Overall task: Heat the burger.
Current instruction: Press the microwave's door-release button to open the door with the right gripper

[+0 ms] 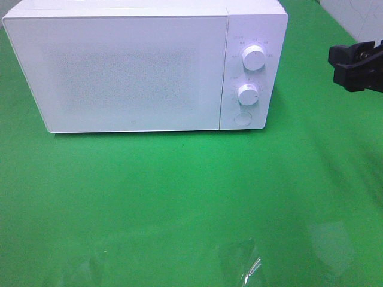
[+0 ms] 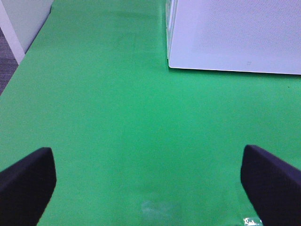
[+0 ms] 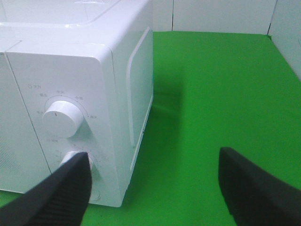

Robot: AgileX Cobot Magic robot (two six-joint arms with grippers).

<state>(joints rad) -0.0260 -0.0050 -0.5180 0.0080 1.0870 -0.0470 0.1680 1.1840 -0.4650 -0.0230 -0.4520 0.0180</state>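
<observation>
While the left tool gapes empty, the right tool gapes likewise.

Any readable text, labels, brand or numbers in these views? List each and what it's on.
No text reads clearly.
Markings ringing the upper knob on the microwave: too blurred to read.
Markings around the lower knob: too small to read.
Tiny mark low on the door: too small to read.

Bright flat overhead light; microwave front blows out near white. Soft shadow along its base, glare streak on green cloth. Wrist views slightly soft.
</observation>
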